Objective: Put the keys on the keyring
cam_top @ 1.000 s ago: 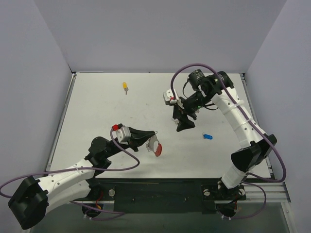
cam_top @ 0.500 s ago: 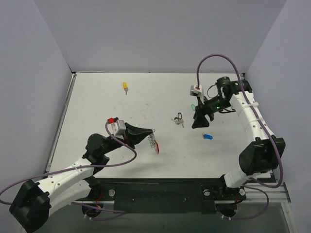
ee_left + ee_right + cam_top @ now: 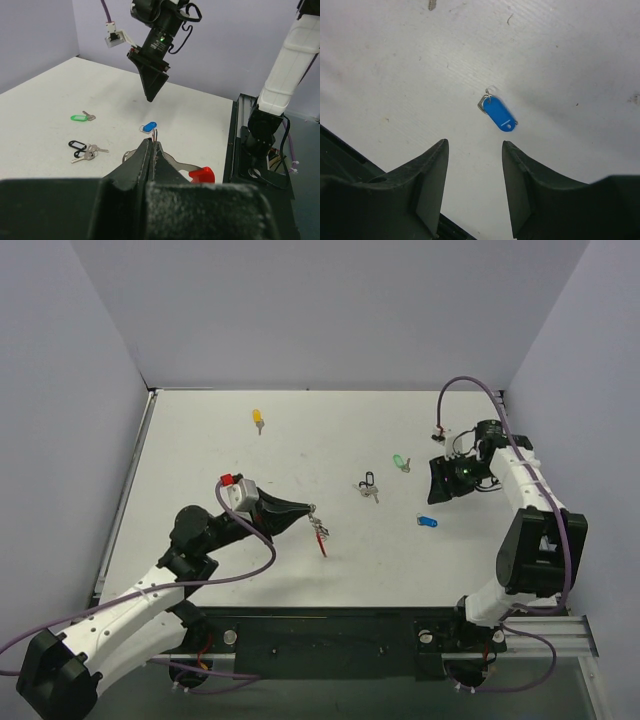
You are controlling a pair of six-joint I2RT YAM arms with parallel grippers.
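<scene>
Where the top view looks down, a white table (image 3: 200,470) sits inside pale lilac walls (image 3: 70,390); the left gripper (image 3: 312,510) pinches the keyring (image 3: 321,537), while the yellow key (image 3: 258,418), black key (image 3: 366,484), green key (image 3: 400,462) and blue key (image 3: 427,522) lie apart. From the left wrist, its jaws meet on the keyring's wire. From the right wrist, the right gripper (image 3: 472,150) hangs part-spread, empty, over the blue key on scuffed tabletop.

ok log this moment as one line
left gripper: shut on keyring | right gripper: open, above blue key, not touching | green key, black key, yellow key: loose on table
</scene>
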